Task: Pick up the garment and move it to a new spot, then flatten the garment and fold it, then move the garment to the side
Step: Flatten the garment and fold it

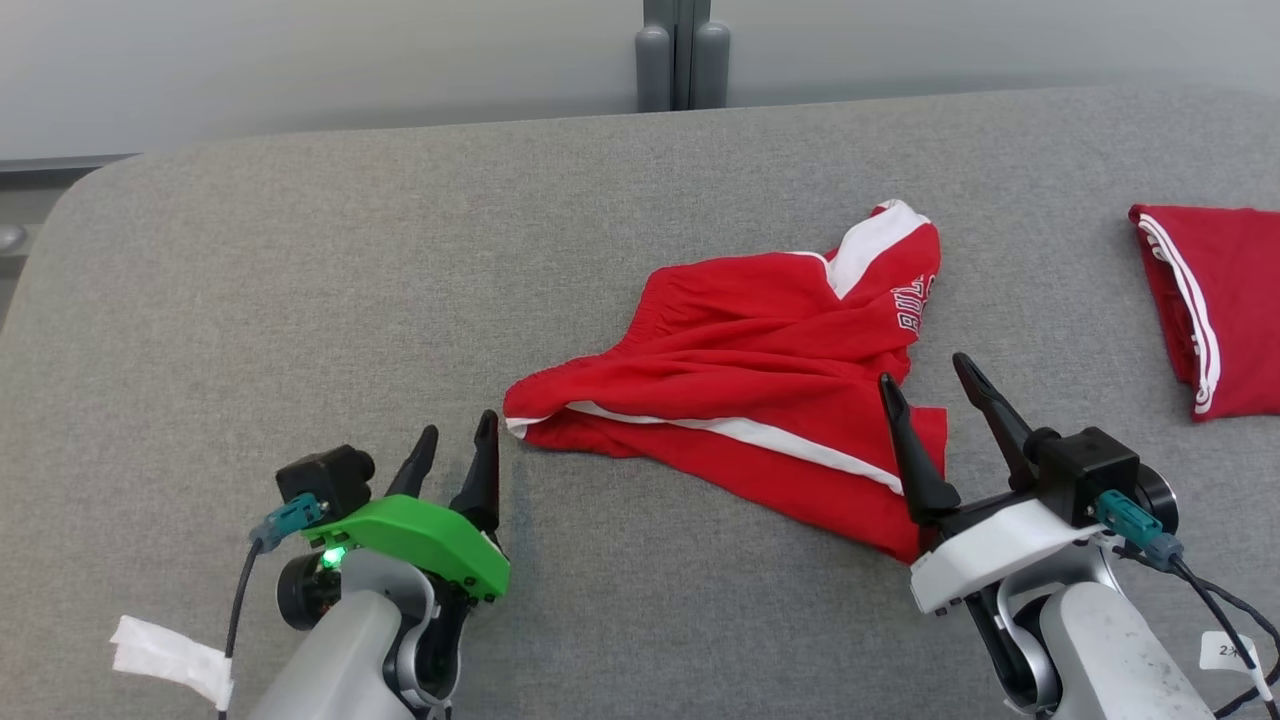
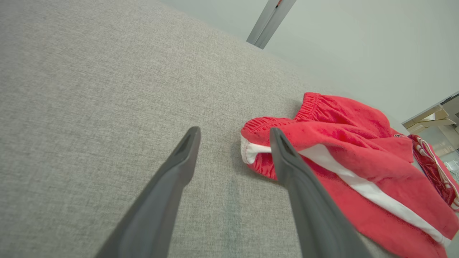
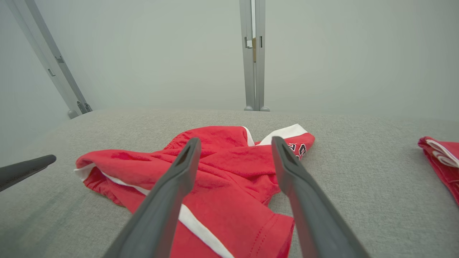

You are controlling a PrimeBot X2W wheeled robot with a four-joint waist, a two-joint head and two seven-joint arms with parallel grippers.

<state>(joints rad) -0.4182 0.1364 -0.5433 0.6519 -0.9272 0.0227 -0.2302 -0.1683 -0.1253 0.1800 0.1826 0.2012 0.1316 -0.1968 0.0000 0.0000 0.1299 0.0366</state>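
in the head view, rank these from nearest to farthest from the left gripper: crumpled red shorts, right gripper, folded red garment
From the left gripper:
1. crumpled red shorts, just right of its fingertips
2. right gripper, over the shorts' right end
3. folded red garment, at the view's far right edge

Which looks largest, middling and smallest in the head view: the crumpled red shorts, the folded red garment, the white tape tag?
1. crumpled red shorts
2. folded red garment, cut off by the frame's edge, so its full size is unsure
3. white tape tag, smallest though nearest the camera
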